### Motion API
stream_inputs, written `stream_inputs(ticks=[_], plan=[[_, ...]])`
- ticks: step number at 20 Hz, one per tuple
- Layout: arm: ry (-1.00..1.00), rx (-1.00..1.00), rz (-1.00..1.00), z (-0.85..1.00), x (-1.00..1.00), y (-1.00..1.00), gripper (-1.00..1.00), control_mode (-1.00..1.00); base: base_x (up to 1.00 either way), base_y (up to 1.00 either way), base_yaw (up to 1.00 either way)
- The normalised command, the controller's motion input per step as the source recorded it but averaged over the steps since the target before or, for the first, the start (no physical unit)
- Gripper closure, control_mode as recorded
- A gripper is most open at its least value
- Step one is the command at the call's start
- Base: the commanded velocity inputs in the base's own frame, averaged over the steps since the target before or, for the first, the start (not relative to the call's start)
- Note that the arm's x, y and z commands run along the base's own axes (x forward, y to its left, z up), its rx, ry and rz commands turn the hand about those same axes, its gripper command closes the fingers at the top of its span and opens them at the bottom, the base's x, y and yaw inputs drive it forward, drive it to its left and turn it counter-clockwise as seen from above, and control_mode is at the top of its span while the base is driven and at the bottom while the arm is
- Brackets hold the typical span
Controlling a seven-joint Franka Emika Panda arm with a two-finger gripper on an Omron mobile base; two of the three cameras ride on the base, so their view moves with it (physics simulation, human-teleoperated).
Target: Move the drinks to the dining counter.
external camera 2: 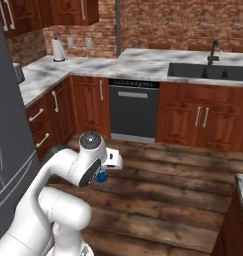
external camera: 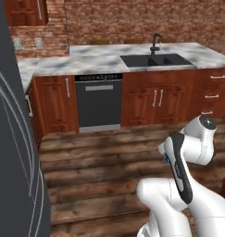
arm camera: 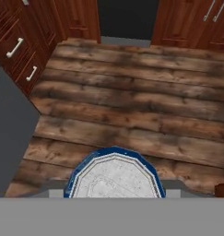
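While carried low at the hand view's bottom centre, blue-and-white can [arm camera: 114, 174] sits clamped in gripper [arm camera: 114, 191]. Transport step, by the look. Next: drive toward dining counter [external camera: 104, 58], upper middle of left base view, then set down beside sink [external camera: 156, 59].

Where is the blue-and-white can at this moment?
The blue-and-white can is in the claw, above the wooden floor, facing the black dishwasher.

Blue-and-white can [arm camera: 114, 174], seen end-on at 6 o'clock in hand view: pale grey top, blue rim, above plank floor. Marble dining counter [external camera: 100, 60] with black sink [external camera: 155, 60] and faucet [external camera: 155, 42] at 12 to 1 o'clock in left base view.
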Motion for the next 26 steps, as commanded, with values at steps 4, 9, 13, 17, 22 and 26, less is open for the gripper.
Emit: stream_inputs(ticks=[4, 9, 13, 17, 22, 26], plan=[[0.0, 0.0, 0.0, 0.0, 0.0, 0.0, 1.0, 1.0, 0.92, 0.0, 0.0], [0.0, 0.0, 0.0, 0.0, 0.0, 0.0, 1.0, 1.0, 0.85, -0.05, 0.0], [0.0, 0.0, 0.0, 0.0, 0.0, 0.0, 1.0, 1.0, 0.79, -0.11, 0.0], [0.0, 0.0, 0.0, 0.0, 0.0, 0.0, 1.0, 1.0, 0.73, -0.21, 0.0], [0.0, 0.0, 0.0, 0.0, 0.0, 0.0, 1.0, 1.0, 0.63, -0.34, 0.0], [0.0, 0.0, 0.0, 0.0, 0.0, 0.0, 1.0, 1.0, 0.61, -0.39, 0.0]])
